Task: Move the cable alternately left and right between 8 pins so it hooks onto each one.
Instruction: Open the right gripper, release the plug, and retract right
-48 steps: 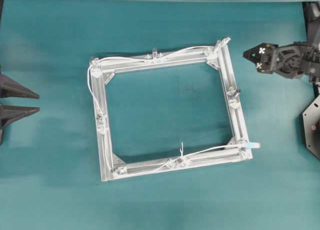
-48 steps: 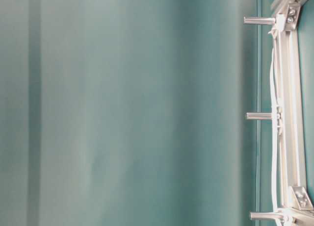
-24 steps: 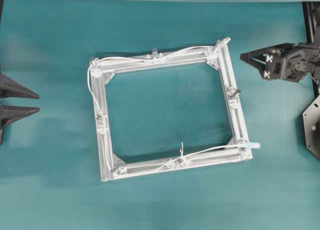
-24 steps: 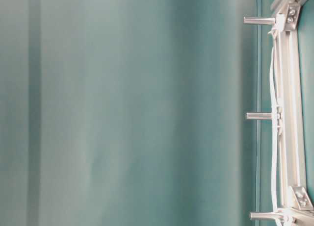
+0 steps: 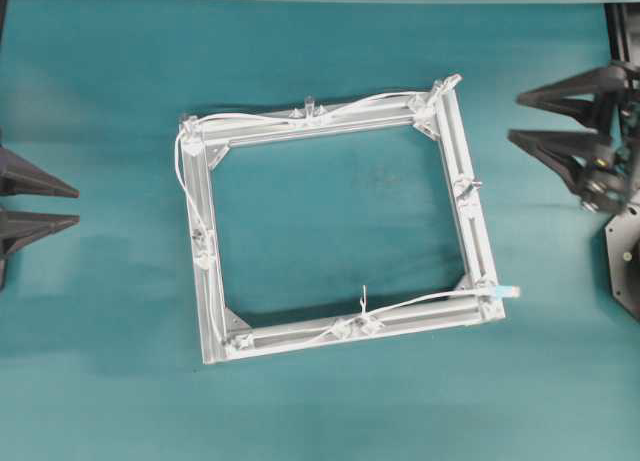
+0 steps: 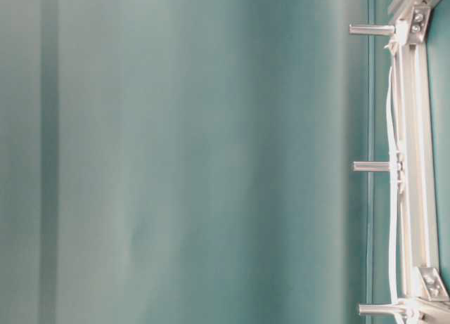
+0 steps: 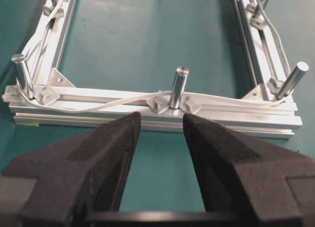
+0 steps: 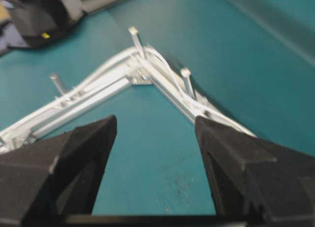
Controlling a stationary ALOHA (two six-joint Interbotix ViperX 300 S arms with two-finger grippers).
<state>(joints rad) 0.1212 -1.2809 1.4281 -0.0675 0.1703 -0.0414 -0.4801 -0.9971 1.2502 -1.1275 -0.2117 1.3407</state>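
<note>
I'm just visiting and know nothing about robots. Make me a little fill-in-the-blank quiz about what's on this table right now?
1. The frame of silver rails has the shape of a ______.
2. The thin cable running along the rails is ______ in colour.
3. The jaws of the left gripper stand ______, with nothing between them.
4. In the overhead view, the right gripper hangs to the ______ of the frame, not touching it.

Missing words: square; white; open; right
</note>
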